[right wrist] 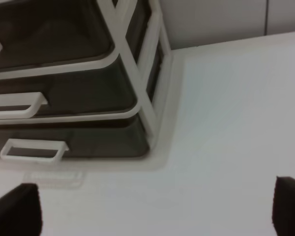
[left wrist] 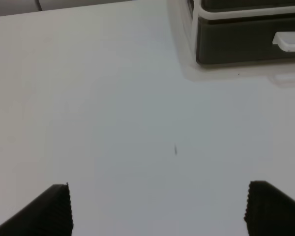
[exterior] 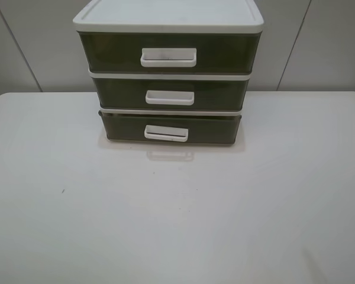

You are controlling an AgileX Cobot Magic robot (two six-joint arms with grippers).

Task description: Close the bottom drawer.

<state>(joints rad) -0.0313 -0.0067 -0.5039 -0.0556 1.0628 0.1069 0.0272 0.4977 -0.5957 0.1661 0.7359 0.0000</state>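
Observation:
The white-framed three-drawer unit [exterior: 168, 21] stands at the back middle of the white table. The bottom drawer [exterior: 124, 127] is dark olive-brown with a white loop handle [exterior: 166, 133]; its front sticks out slightly beyond the frame. It also shows in the left wrist view [left wrist: 236, 44] and the right wrist view [right wrist: 98, 140]. Only a bit of my right gripper shows at the right edge of the high view. My left gripper [left wrist: 160, 211] is open and empty over bare table, well short of the unit. My right gripper [right wrist: 152, 206] is open and empty, off the unit's front right corner.
The middle drawer [exterior: 118, 92] and the taller top drawer [exterior: 109, 52] sit flush in the frame. The white table [exterior: 177, 219] spreads in front of the unit. A grey panelled wall [exterior: 319, 41] stands behind. A small dark speck [exterior: 63, 191] marks the table.

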